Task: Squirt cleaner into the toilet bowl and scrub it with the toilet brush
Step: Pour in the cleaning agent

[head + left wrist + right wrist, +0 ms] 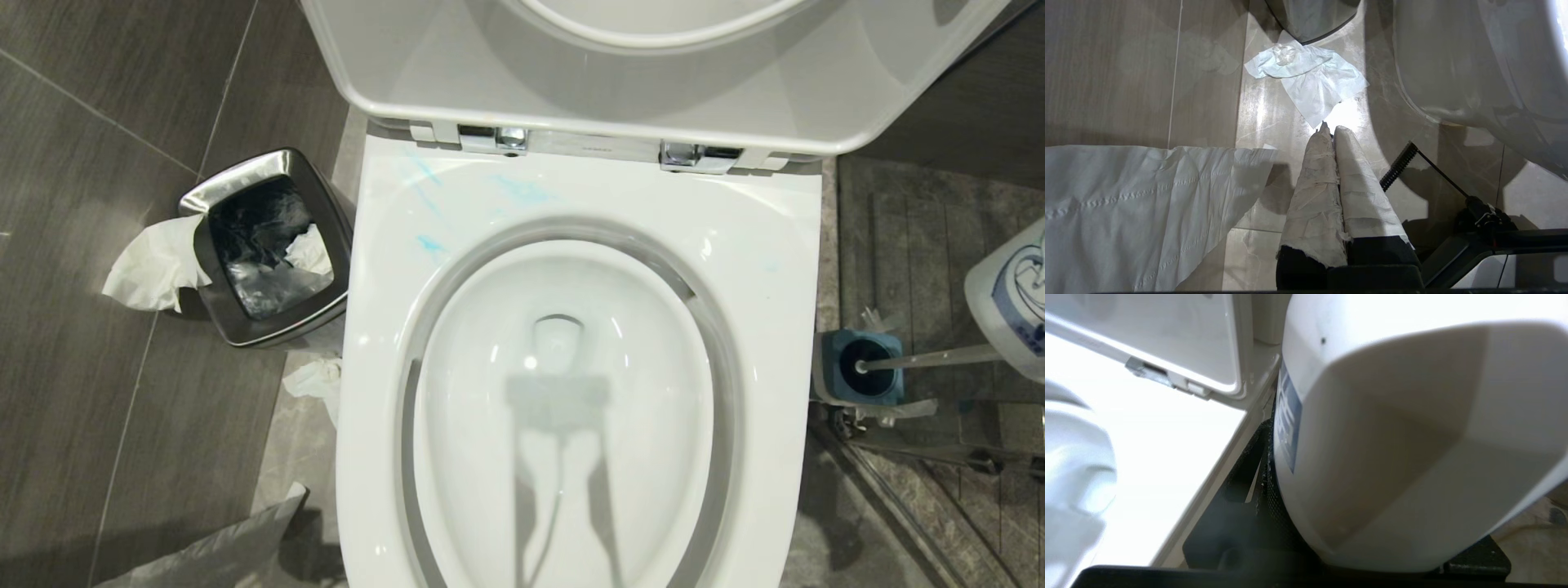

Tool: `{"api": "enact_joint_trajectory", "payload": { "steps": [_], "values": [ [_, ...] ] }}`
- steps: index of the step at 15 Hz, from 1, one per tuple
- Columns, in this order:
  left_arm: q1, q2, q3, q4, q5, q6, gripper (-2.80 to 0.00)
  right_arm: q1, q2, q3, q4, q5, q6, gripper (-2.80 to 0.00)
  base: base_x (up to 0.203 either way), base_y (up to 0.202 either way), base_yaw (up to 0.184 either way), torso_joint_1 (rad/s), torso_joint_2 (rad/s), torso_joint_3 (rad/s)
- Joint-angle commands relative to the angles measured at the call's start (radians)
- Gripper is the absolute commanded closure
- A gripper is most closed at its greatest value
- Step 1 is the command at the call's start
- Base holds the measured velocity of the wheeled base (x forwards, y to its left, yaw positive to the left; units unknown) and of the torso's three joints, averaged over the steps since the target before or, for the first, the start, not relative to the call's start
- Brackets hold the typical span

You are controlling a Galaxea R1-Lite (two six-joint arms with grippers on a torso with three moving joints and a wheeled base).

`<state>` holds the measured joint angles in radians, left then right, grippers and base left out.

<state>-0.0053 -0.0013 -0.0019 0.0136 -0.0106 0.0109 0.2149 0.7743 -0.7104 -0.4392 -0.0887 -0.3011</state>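
Right pincer (pixel 1290 486) clasping white bottle (pixel 1392 437) beside toilet bowl (pixel 784 269).

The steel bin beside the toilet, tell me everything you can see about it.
The steel bin is small and square with rounded corners, its rim shiny metal around a dark liner. It stands upright and open on the grey tiled floor, left of the toilet bowl. Crumpled white tissue hangs over its outer rim, and more paper lies inside.

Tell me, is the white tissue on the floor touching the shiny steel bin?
Touching. In the head view, the white tissue hangs over the rim of the steel bin and lies against its side, with no gap between them.
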Motion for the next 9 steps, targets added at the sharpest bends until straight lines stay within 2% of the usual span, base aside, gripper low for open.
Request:
{"api": "enact_joint_trajectory", "payload": {
  "steps": [1,9],
  "values": [
    [0.000,0.001,-0.001,0.000,0.000,0.000,0.00,0.000,-0.082,-0.035,0.074,0.000,-0.018,0.00,0.000,0.000,0.000,0.000,0.00,0.000],
    [-0.001,0.001,0.000,0.000,0.000,0.000,0.00,0.000,-0.116,-0.014,0.132,-0.005,-0.039,0.00,0.000,0.000,0.000,0.000,0.00,0.000]
  ]
}}
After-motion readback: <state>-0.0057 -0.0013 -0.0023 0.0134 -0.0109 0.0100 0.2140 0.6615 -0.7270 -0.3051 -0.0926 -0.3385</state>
